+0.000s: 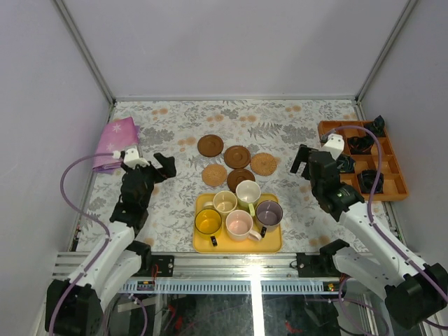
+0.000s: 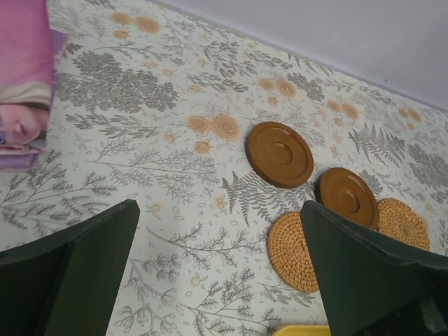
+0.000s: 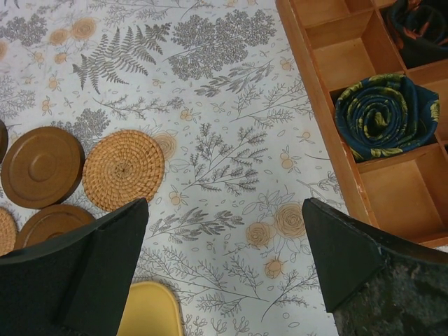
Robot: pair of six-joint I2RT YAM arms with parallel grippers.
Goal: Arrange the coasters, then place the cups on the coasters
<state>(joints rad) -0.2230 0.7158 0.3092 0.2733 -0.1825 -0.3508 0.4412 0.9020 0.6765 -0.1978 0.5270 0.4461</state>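
A: status?

B: nothing done yet, by my read. All five coasters [image 1: 236,156] sit bunched just behind the yellow tray [image 1: 238,246]: three dark, two woven tan, several touching or nearly so. Not spaced for cups.

A: cups?

B: all five cups [image 1: 239,224] are packed together on the tray. None is on a coaster.

A: arms?

B: left gripper [image 1: 165,165] hangs left of the tray, jaws spread wide, holding nothing. right gripper [image 1: 297,160] is right of the tray, also spread and empty. Neither touches a coaster.

A: so what's left?

B: everything. Spread the coasters out, then five cup moves. The nearest dark coaster [image 1: 240,179] sits tight against the tray's far edge. I'd shift that one first.
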